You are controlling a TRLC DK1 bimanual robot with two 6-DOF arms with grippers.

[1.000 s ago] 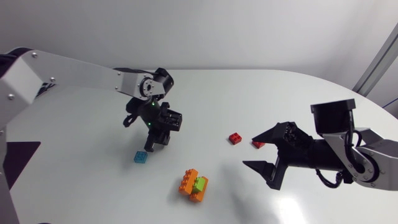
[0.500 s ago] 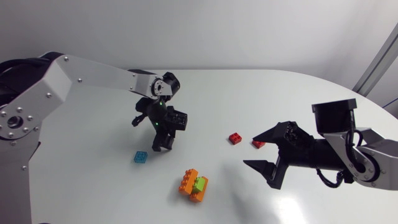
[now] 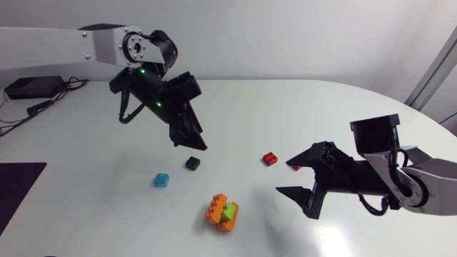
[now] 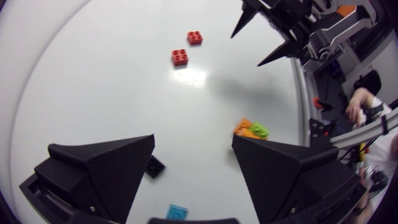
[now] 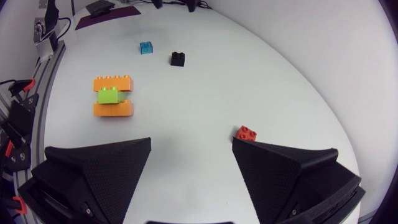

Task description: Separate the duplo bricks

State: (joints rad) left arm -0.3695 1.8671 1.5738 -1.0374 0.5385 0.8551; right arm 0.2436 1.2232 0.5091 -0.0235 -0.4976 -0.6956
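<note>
Our left jaws hang spread above the bench [image 3: 107, 207]; our right jaws are spread near a red brick [image 3: 270, 158]; the orange-and-green stack [image 3: 223, 212] lies joined, with the black brick [image 3: 193, 163] and blue brick [image 3: 162, 180] nearby.

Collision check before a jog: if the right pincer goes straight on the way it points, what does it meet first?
Likely the red brick, just ahead of one finger of the right pincer; the orange-green stack lies off to one side. Depth unclear: it may meet the table first.

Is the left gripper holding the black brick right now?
No, the black brick lies loose under the open left gripper, touching neither finger.
</note>
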